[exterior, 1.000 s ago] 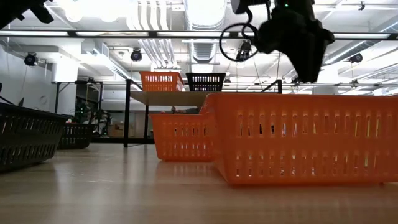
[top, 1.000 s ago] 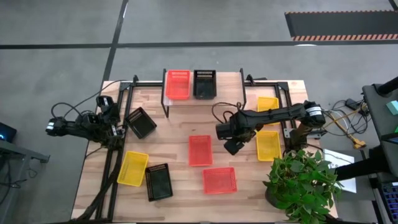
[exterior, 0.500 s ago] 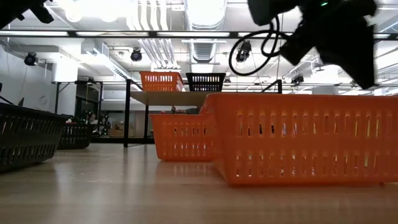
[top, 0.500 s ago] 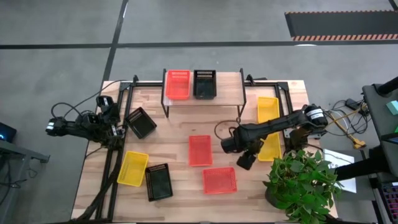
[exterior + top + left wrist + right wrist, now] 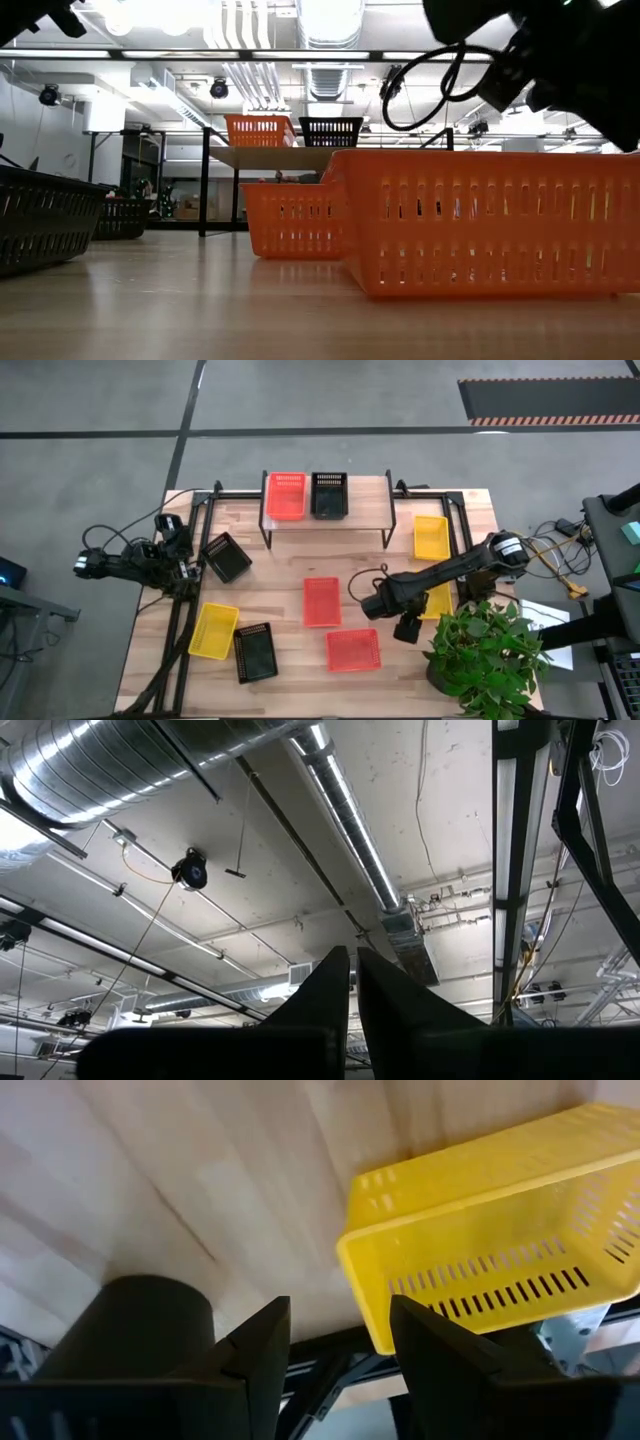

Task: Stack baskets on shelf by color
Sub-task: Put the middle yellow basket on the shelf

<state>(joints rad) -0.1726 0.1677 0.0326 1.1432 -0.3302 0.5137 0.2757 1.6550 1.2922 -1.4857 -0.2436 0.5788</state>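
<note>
The right gripper [image 5: 407, 627] hangs open and empty over the table's right side; a yellow basket [image 5: 434, 598] lies just beside it toward the right edge, long axis running front to back. Farther off stands the shelf [image 5: 365, 512]. The left gripper [image 5: 352, 982], shut, waits far left

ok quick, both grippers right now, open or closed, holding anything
left gripper: closed, empty.
right gripper: open, empty, beside a yellow basket.

Shelf [image 5: 360, 510] right third free; plant [image 5: 487, 655] crowds corner.
</note>
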